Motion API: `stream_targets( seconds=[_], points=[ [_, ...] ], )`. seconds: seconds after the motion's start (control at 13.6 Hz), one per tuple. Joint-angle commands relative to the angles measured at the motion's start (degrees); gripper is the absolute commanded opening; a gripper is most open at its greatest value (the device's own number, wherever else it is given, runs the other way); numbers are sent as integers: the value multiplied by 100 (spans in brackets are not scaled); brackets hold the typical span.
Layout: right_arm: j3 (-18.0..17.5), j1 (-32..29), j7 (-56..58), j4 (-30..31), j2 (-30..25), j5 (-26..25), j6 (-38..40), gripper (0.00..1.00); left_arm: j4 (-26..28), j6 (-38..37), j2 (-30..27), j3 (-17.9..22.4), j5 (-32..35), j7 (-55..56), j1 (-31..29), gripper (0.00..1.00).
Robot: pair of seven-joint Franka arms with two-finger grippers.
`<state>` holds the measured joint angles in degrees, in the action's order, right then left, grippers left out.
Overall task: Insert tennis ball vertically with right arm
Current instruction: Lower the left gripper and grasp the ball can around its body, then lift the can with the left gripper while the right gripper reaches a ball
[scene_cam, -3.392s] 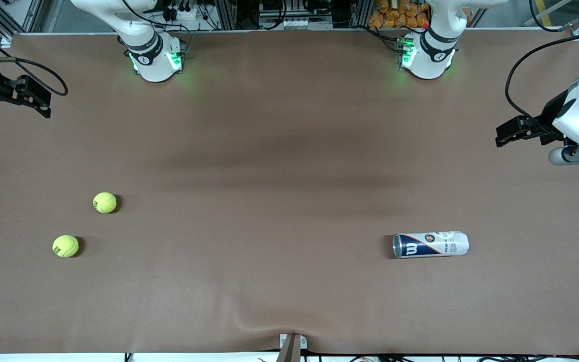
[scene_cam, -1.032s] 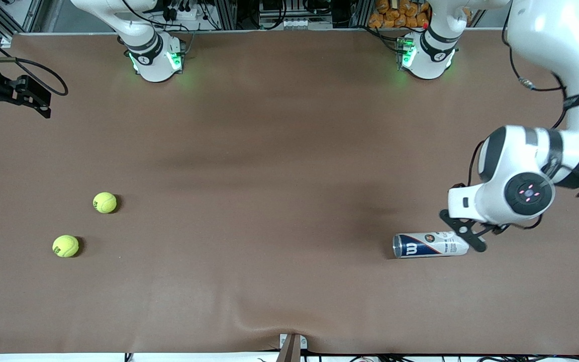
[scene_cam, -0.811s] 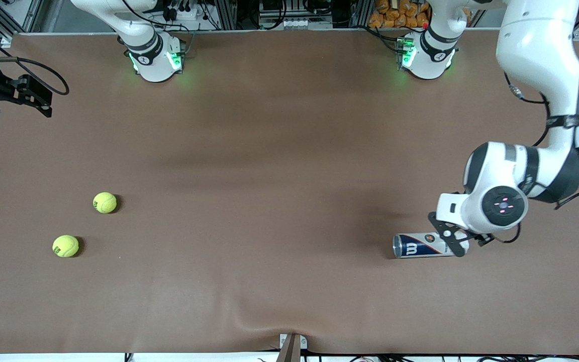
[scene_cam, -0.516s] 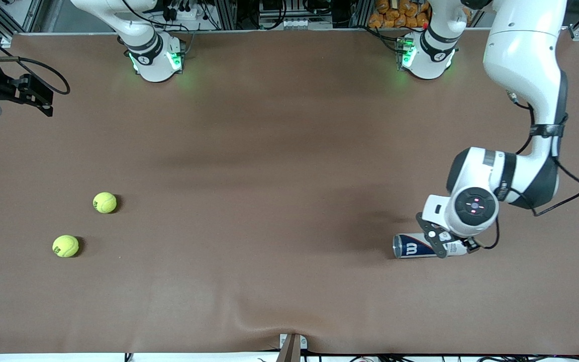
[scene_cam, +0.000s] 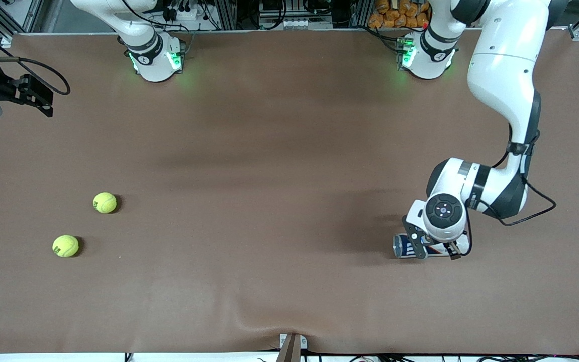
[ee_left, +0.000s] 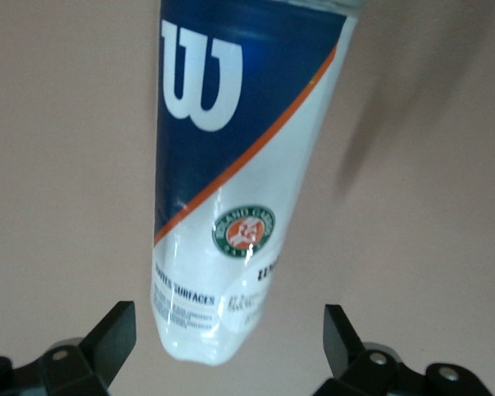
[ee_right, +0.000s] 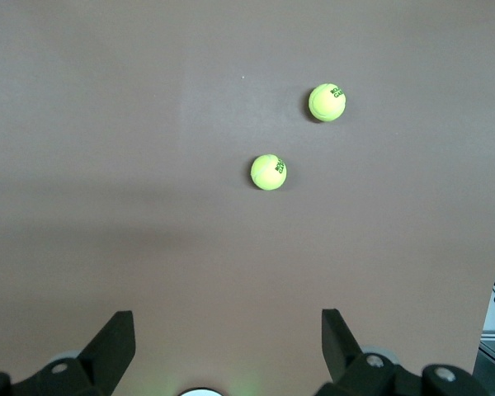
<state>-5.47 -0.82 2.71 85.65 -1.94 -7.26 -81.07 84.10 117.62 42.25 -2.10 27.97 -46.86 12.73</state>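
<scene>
1. Yellow felt tennis ball (scene_cam: 65, 246), nearest the front camera, on the brown desk (scene_cam: 269, 151) toward the right arm's end.
2. White and blue cylindrical ball can (scene_cam: 410, 248), lying on its side toward the left arm's end. Left pincer (scene_cam: 432, 250) is over it, jaws spread wide, one on each side of the can, not gripping.
3. Second yellow felt tennis ball (scene_cam: 104, 202), farther from the camera, near the first, apart from it.
4. Right pincer (scene_cam: 38, 100), waiting above the desk's edge at its own end, jaws open, empty.

Step in hand, by judgement: the left arm is about to seize the can, which must stand upright before the right arm fetches a ball.

The left wrist view alone shows the can's label (ee_left: 247, 229) and the gaps at each finger; the right wrist view shows both balls, no can.
</scene>
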Motion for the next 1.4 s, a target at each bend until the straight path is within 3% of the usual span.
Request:
stream_targets(
  seconds=[0.0, 0.29, 0.37, 0.59, 0.66, 0.81, 1.33],
  points=[
    [-24, -461, 457, -31, 246, -22, -110, 100, -113, 173, 151, 0, 331, -60, 2, 100],
    [-15, -1128, 836, -31, 563, 425, -303, 100, -113, 489, 354, 0, 358, -95, 2, 100],
    [-7, -1331, 950, 56, 624, 680, -573, 100, -113, 568, 398, 0, 367, -95, 2, 100],
    [11, -1403, 1407, 338, 826, 726, -1356, 100, -104, 779, 486, 8, 569, -104, -42, 100],
    [63, -1394, 1417, 495, 845, 743, -1593, 88, -113, 841, 521, 8, 595, -104, -51, 100],
    [116, -1368, 1347, 890, 854, 744, -2059, 100, -104, 981, 591, 8, 613, -104, -60, 100],
    [160, -1420, 1338, 2735, 889, 752, -3589, 100, -113, 1044, 706, 8, 604, -69, -51, 100]
  ],
)
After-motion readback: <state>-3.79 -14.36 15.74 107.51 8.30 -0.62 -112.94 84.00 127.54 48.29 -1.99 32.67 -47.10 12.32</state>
